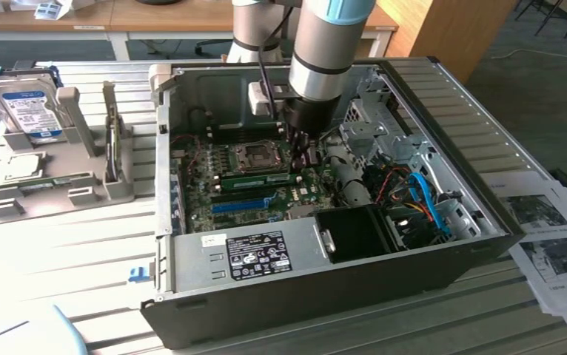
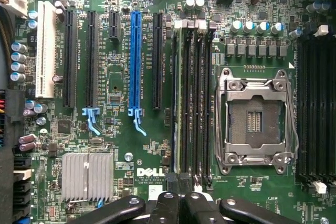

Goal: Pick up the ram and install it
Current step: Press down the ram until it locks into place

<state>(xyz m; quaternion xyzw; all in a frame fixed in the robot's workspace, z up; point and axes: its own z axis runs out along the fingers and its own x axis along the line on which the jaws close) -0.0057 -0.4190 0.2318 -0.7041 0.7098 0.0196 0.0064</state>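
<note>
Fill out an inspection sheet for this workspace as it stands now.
Surface: pale slatted table carrying an open computer case with the motherboard exposed.
Job's things: the ram stands edge-up in a slot beside the processor socket.
Clutter: hard drive upright in a grey holder at the exterior view's left; printed papers at its right.
Grippers: claw shut, over the memory slots at the ram's end; contact cannot be told.
Cables: blue cables and red ones bundled inside the case.
Surroundings: wooden desks behind the table.
</note>
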